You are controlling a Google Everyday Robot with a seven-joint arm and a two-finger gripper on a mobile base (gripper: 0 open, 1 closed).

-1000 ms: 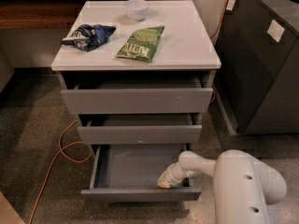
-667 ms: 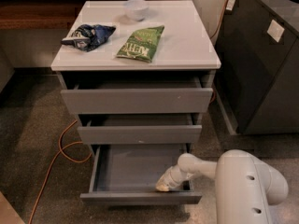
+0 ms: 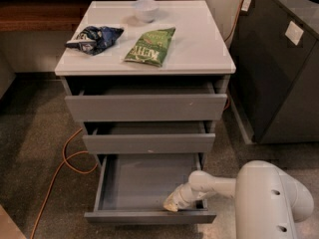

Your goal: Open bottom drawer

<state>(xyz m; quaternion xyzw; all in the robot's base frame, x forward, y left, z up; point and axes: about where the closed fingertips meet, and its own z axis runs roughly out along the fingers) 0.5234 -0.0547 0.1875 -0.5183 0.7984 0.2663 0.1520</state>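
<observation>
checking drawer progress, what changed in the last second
The gripper, inside the bottom drawer by its front panel, drew slightly toward the camera, and the drawer slid out a little further. The upper drawers, blue bag, green bag and bowl stayed put.

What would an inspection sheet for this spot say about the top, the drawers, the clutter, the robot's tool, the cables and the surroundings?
Surface: white cabinet top, carrying three loose items.
Job's things: bottom drawer pulled well out, its gray tray showing; nothing seen in it but the tool.
Other drawers: top drawer and middle drawer are out far less.
Clutter: blue snack bag, green snack bag and white bowl, all on the top.
Grippers: tool reaches into the bottom drawer near its front right corner, from the white arm.
Cables: orange cable loops on the floor left of the cabinet.
Surroundings: dark gray unit to the right, wooden ledge behind.
</observation>
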